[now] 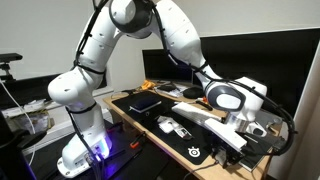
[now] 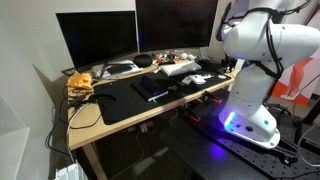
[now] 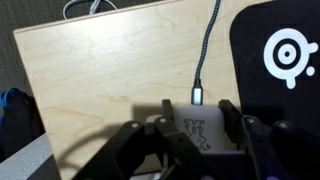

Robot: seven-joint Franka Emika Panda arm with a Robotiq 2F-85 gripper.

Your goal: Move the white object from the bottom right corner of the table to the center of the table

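Note:
In the wrist view the white object [image 3: 195, 128] is a small white block with a small dark drawing on top. A braided cable [image 3: 208, 45] is plugged into its far end. It sits on bare light wood of the table [image 3: 100, 70], near a corner. My gripper [image 3: 194, 108] has one finger against each side of the block, shut on it. In an exterior view the gripper [image 1: 240, 128] is low over the near end of the table [image 1: 128, 122]; the block itself is hidden there.
A black desk mat with a white logo [image 3: 275, 60] lies just right of the block. A white keyboard [image 1: 200, 113], a white item with dark marks [image 1: 172, 125] and a flat black device [image 1: 145, 101] lie on the mats. Black monitors [image 2: 95, 35] stand behind.

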